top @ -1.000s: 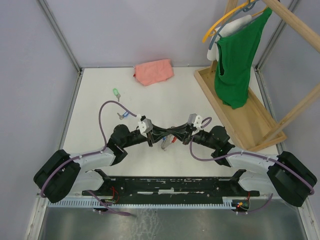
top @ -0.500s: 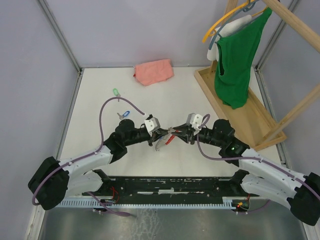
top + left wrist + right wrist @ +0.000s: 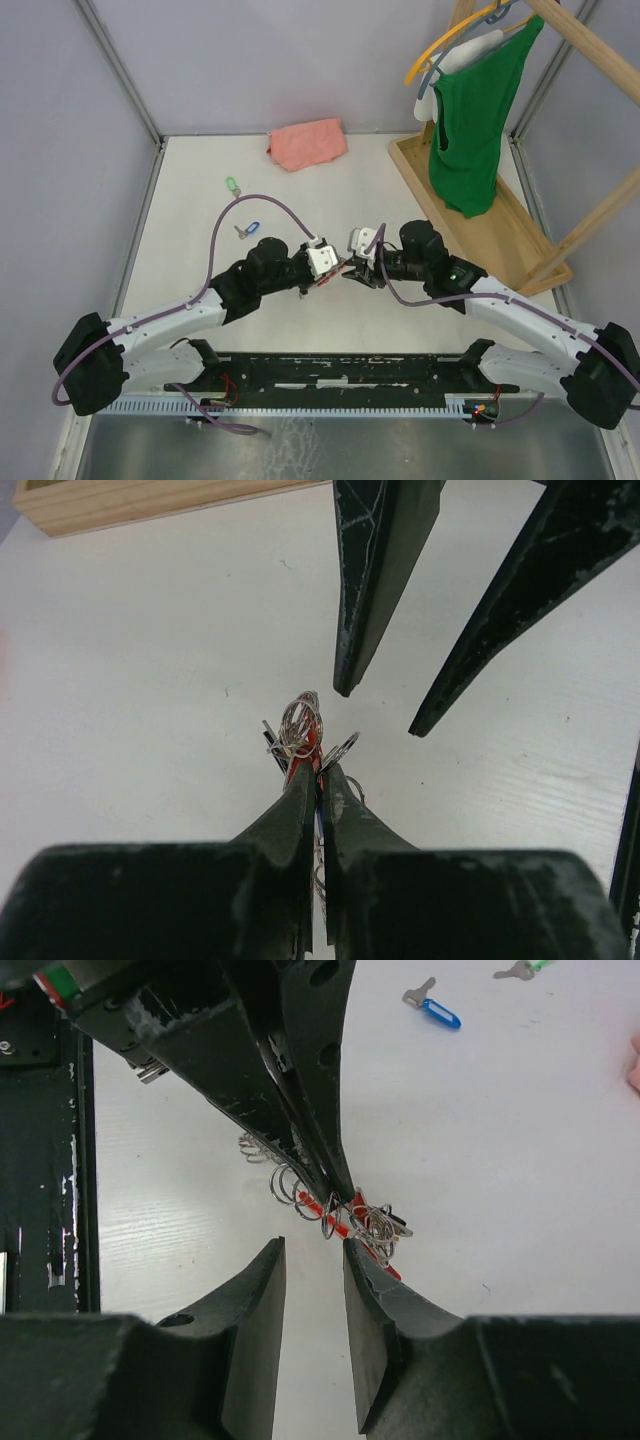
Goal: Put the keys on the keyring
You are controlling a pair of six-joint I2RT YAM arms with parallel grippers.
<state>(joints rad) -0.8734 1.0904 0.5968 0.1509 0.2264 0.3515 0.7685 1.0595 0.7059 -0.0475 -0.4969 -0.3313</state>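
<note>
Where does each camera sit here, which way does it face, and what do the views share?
Top external: above and behind the bases, looking down on the table; both arms whole, left gripper and right gripper tip to tip mid-table.
Left wrist: looks along its own shut fingers toward the wooden tray; the open right gripper faces it.
Right wrist: looks past its own open fingers at the left gripper, the blue key beyond.
Shared: both wrist views show the keyring clamped in the left gripper.

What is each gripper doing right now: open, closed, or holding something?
Left gripper: closed, pinching the keyring bunch.
Right gripper: open, nothing between its fingers.
</note>
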